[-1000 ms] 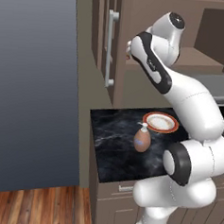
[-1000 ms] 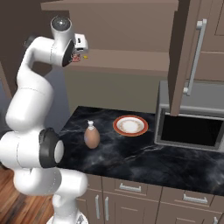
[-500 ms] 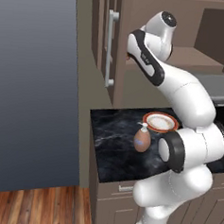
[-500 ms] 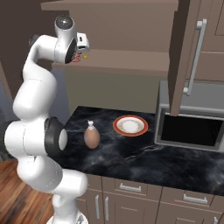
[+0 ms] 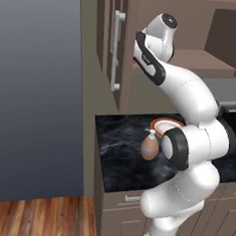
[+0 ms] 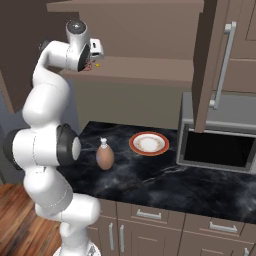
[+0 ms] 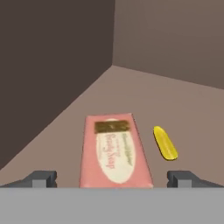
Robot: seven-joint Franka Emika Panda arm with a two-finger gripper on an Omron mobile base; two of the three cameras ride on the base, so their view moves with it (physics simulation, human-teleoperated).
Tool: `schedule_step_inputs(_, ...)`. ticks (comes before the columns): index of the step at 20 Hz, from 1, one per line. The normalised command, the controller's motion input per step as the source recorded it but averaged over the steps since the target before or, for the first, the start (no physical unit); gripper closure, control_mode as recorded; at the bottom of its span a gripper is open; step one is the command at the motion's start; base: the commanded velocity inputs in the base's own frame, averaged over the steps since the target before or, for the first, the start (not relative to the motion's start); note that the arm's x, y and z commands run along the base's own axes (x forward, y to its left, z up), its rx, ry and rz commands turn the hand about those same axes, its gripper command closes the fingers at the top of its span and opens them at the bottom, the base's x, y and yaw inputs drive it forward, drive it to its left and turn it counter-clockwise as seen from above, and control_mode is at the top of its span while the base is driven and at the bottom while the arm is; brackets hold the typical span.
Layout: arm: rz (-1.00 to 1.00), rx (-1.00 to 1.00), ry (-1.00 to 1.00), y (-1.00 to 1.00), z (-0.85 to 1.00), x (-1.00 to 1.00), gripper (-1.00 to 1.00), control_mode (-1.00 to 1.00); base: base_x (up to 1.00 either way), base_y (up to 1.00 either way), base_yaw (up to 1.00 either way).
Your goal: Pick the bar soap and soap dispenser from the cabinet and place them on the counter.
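Since a second ago my arm has been folding in tighter toward the cabinet [image 5: 125,50], and the gripper [image 7: 112,179] is now sitting right at the shelf [image 6: 150,70]; nothing on the counter [image 5: 122,155] has shifted.

Going left to right in the hand view, I am seeing the left fingertip [image 7: 41,178], then the bar soap [image 7: 114,151], then a small yellow piece [image 7: 165,143] lying just beside it but apart, then the right fingertip [image 7: 183,178]. The claw is spread wide, released, with the soap lying between the two tips and touching neither as far as I can tell.

I am counting one bar soap. It is lying flat on the cabinet shelf, its long axis running straight away from the hand toward the back corner of the cabinet, tilted only slightly. Its face is looking pinkish, with a dark band across the far end and a pale oval label with lettering running lengthwise; the words are too blurred for me to read.

I am counting one soap dispenser [image 6: 104,156] as well. It is standing upright on the black counter, a rounded brown bottle with its white pump pointing up and a blue band showing in the left base view. One plate [image 6: 149,143] is sitting near it to the right, apart from it, and the microwave [image 6: 220,145] is standing further right under the open cabinet door [image 6: 210,55].
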Motion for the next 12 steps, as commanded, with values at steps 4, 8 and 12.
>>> schedule_step_inputs(4,0.00,-0.02,0.02,0.03,-0.14,0.31,-1.00,-1.00,0.00,0.00,0.00)
schedule_step_inputs(8,0.00,-0.02,0.02,0.09,-0.12,0.28,-1.00,-1.00,0.00,0.00,0.00)
schedule_step_inputs(12,0.00,0.00,0.00,0.09,-0.09,0.29,-1.00,-1.00,0.00,0.00,0.00)
